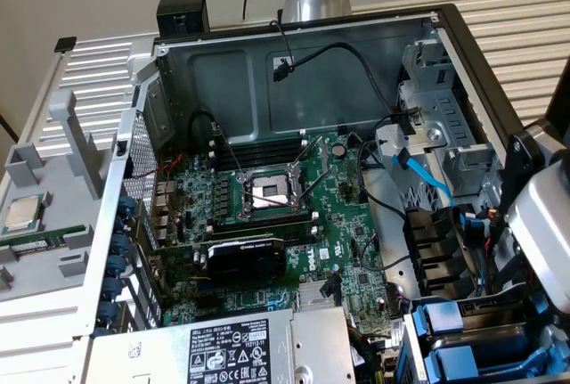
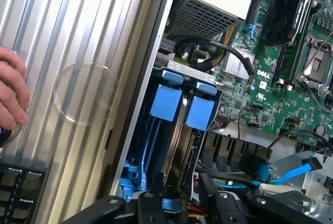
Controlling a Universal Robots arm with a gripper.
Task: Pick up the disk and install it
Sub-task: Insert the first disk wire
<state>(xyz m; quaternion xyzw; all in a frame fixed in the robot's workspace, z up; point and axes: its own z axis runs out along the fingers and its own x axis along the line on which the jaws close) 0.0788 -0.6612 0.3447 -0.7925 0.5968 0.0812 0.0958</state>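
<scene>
The disk [image 2: 176, 146] stands on edge in the drive bay at the case's corner: a silver-grey slab in a blue carrier frame, with two blue tabs [image 2: 166, 102] at its far end. My gripper [image 2: 186, 203] hangs right over the bay. Its black fingers [image 2: 149, 204] stand apart, the carrier's blue near end lies between them against one finger, and wires show in the remaining gap. In the exterior view the arm's white wrist [image 1: 545, 232] is at the right edge, above the blue carriers [image 1: 443, 320] in the bay.
The open case holds the green motherboard [image 1: 347, 224], an empty processor socket [image 1: 270, 192], a black card [image 1: 245, 259] and the grey labelled box [image 1: 232, 348]. A blue cable [image 1: 427, 179] runs beside the bay. A hand [image 2: 10, 94] rests near a keyboard [image 2: 15, 182] outside the case.
</scene>
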